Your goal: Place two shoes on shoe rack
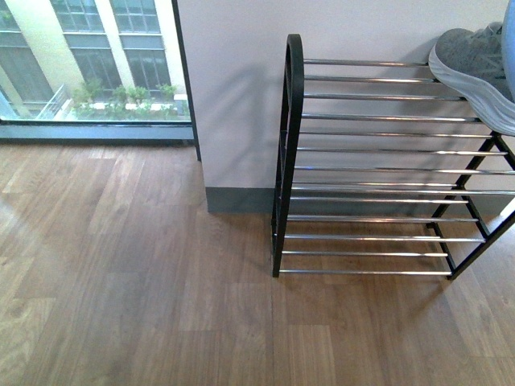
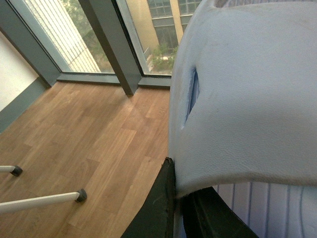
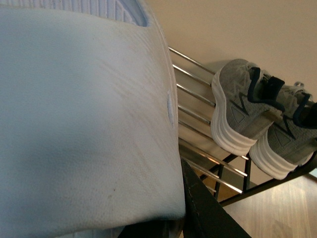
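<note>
Two pale blue sandals are seen: one (image 2: 247,94) is pinched by the left hand (image 2: 181,206), one (image 3: 84,119) by the right hand (image 3: 190,208). Grey sneakers (image 3: 247,111) are set on the shoe rack (image 1: 370,153), upper right of the front view.

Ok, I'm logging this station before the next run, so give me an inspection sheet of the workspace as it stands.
Surface: wood plank floor, bare where the front view shows it.
Job's things: shoe rack against the wall; two grey sneakers sit side by side on its top tier. One pale blue slide sandal fills the left wrist view, another the right wrist view.
Clutter: two white legs with dark tips on the floor.
Grippers: left gripper shut on a sandal; right gripper likewise.
Cables: nothing seen.
Surroundings: window onto buildings, pale wall.
</note>
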